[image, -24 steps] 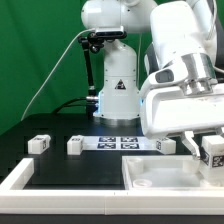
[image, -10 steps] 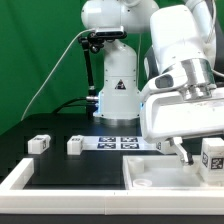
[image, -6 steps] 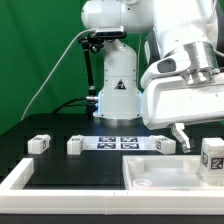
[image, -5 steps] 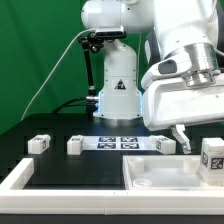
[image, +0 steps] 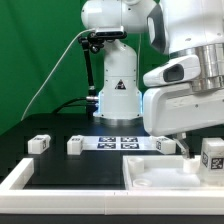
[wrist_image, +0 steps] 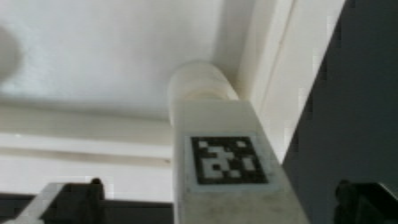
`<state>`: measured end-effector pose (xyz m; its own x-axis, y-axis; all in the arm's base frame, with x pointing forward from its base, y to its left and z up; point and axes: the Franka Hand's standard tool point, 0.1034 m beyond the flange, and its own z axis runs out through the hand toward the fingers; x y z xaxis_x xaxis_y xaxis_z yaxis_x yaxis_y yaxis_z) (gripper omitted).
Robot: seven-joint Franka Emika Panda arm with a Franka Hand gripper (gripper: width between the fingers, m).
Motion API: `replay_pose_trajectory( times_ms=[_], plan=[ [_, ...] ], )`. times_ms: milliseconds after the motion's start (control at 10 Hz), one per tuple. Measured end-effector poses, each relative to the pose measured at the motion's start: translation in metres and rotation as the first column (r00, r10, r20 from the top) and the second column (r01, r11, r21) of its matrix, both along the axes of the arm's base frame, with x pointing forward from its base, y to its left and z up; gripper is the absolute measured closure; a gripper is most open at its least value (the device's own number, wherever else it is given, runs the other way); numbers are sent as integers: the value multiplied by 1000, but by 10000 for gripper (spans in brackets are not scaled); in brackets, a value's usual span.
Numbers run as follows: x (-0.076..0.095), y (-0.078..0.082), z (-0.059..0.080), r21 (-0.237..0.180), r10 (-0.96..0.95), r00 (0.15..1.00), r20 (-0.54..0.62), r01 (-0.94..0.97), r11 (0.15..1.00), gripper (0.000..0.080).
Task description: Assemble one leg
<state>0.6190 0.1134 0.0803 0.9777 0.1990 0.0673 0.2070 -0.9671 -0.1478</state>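
exterior: leg (image: 211, 155) upright at 4 o'clock on the panel (image: 160, 178) corner, likely seated there; spare legs (image: 75, 146) on bench (image: 60, 166) toward 9 o'clock | wrist: hand (wrist_image: 217, 203) spread, fingers (wrist_image: 68, 200) flanking leg without touching, probably to clear it

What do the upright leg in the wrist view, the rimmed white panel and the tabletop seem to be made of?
The leg looks like white moulded plastic, smooth with rounded edges; its marker seems a printed sticker. The panel looks like the same plastic, with a raised rim. The tabletop is matte black, without reflections; cloth or painted board, I cannot tell.
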Motion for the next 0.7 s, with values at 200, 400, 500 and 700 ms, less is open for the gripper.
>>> replay_pose_trajectory(
  times_ms=[200,400,500,700],
  plan=[
    [-5,1,2,2,14,986,-164,-14,1000,150],
    [-2,5,3,8,22,978,-206,-21,1000,173],
    [-3,5,2,8,23,978,-208,-21,1000,173],
    [-3,4,2,6,23,978,-207,-22,1000,498]
  ],
)
